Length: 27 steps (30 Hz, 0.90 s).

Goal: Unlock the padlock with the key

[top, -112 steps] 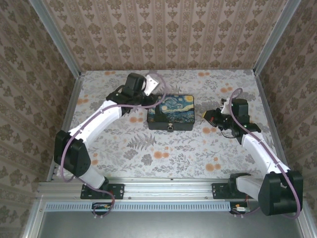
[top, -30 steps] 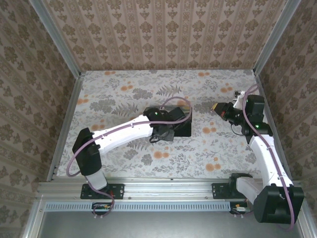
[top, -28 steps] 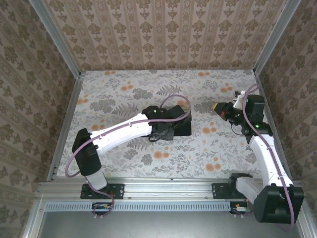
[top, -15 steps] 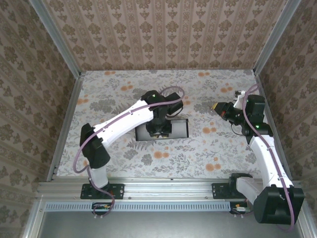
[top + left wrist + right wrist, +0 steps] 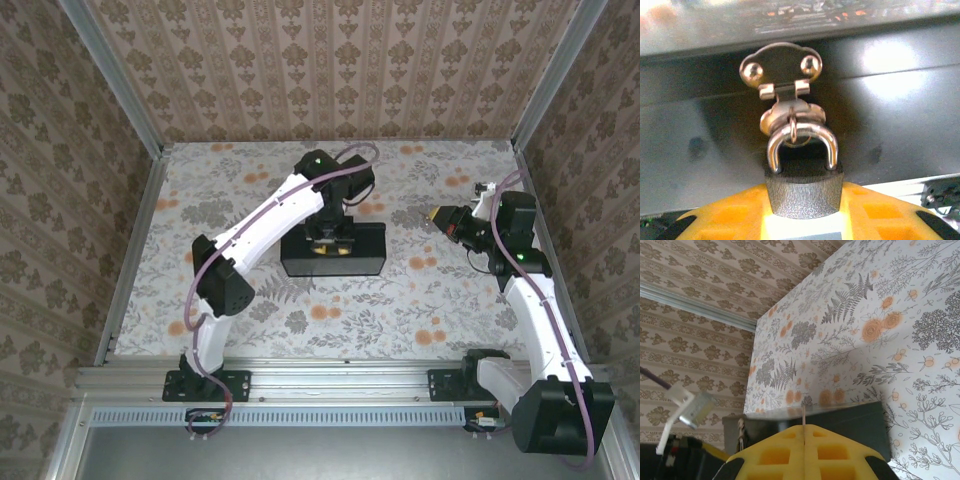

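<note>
We are at the bracing step. The left hand [image 5: 331, 240] reaches over the box [image 5: 368, 258] from 12 o'clock, its yellow pads [image 5: 715, 220] on either side of the padlock [image 5: 804, 192], which is hooked through the hasp [image 5: 781, 75]. Whether they pinch it we cannot tell. The right hand [image 5: 441, 217], at the box's 3 o'clock and apart from it, is closed on a thin sliver we take for the key [image 5: 803, 416]. Next, we judge, the key must reach the keyhole, which is hidden low among the pads. The key shows edge-on, so its shape is unclear.
</note>
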Motion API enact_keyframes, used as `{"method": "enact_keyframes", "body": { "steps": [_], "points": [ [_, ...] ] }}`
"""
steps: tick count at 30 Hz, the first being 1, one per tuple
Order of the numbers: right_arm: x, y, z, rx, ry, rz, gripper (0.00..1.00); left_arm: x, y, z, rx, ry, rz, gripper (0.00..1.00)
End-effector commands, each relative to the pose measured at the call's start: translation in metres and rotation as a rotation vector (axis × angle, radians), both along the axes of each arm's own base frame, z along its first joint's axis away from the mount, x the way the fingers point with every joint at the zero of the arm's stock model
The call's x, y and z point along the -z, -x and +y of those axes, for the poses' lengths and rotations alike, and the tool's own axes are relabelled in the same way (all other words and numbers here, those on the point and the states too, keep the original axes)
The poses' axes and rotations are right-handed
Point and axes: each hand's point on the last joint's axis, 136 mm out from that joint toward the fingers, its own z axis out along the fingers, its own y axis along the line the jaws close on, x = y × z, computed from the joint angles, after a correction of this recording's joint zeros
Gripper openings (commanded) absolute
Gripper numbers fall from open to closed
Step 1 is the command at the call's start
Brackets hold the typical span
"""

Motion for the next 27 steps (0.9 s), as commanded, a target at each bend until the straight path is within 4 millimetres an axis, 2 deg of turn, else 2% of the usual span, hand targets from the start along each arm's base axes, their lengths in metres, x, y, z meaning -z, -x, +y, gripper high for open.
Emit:
{"method": "enact_keyframes", "body": {
  "steps": [1, 5, 8, 11, 15, 17, 22, 24, 27],
  "points": [
    [-0.006, 0.001, 0.006, -0.033, -0.007, -0.025, 0.0, -0.01, -0.004, 0.007, 0.037, -0.017, -0.001, 0.43],
    [-0.005, 0.0, 0.008, -0.04, -0.006, -0.015, 0.0, -0.015, -0.013, 0.008, 0.042, -0.006, -0.028, 0.48],
    [-0.004, 0.002, 0.014, -0.065, 0.007, -0.012, 0.0, -0.026, -0.021, 0.007, 0.059, 0.03, -0.084, 0.5],
    [0.002, 0.012, 0.029, -0.113, 0.031, 0.02, 0.0, -0.048, -0.035, 0.005, 0.109, 0.094, -0.193, 0.5],
    [0.011, 0.036, 0.057, -0.178, 0.052, 0.066, 0.0, -0.068, -0.062, 0.021, 0.166, 0.137, -0.33, 0.53],
    [0.013, 0.05, 0.068, -0.205, 0.048, 0.08, 0.0, -0.068, -0.075, 0.033, 0.189, 0.176, -0.383, 0.55],
    [0.023, 0.078, 0.094, -0.291, 0.038, 0.11, 0.0, -0.046, -0.118, 0.078, 0.114, 0.381, -0.472, 0.55],
    [0.023, 0.088, 0.106, -0.345, 0.012, 0.097, 0.0, -0.043, -0.129, 0.087, 0.125, 0.509, -0.501, 0.54],
    [0.026, 0.096, 0.123, -0.401, -0.056, 0.091, 0.0, -0.043, -0.13, 0.09, 0.165, 0.67, -0.537, 0.52]
  ]
}}
